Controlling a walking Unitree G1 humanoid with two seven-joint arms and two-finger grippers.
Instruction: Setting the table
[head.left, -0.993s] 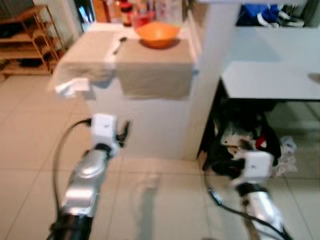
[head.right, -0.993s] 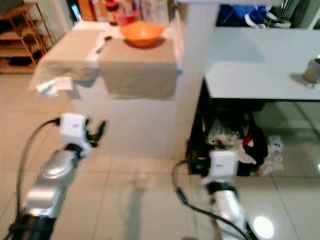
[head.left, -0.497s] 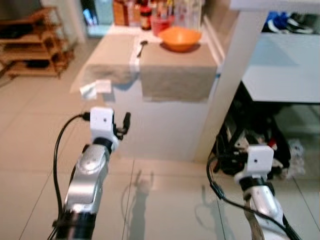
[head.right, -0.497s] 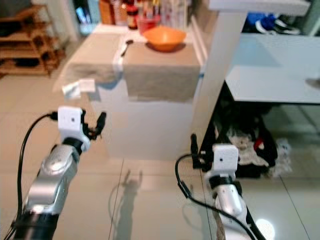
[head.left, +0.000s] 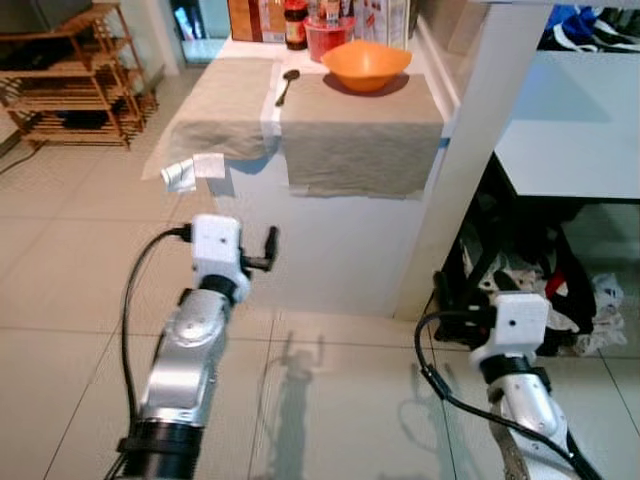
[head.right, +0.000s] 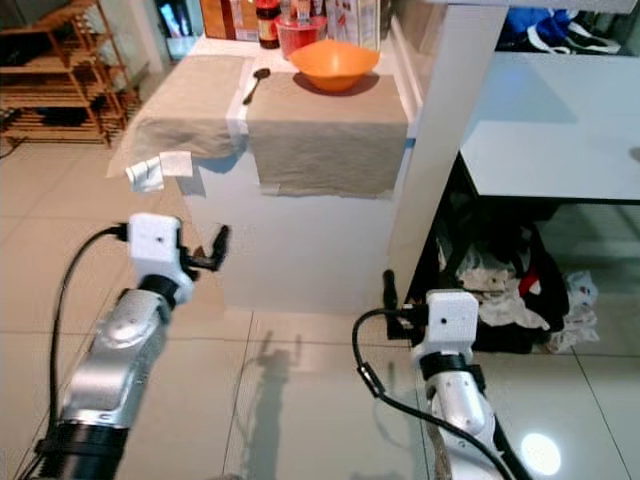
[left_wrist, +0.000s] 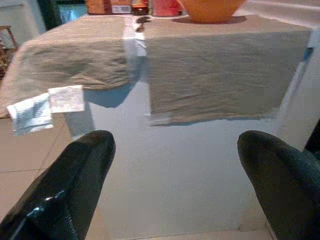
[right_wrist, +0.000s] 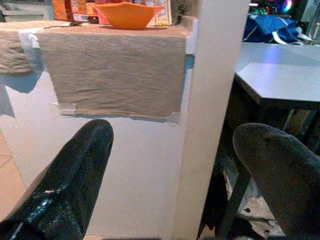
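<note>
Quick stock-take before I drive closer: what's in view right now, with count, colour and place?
Shallow orange bowl: one, orange, on the right beige cloth.
Dark metal spoon: one, between the two cloths, left of the bowl.
Beige cloth placemats: two, draped over the white counter's front edge.
Red plastic cup: one, behind the bowl, among bottles.
Wooden slatted rack: one, brown, far left.
Grey table: one, on the right.
Left hand: open, empty, short of the counter.
Right hand: open, empty, low by the pillar.
</note>
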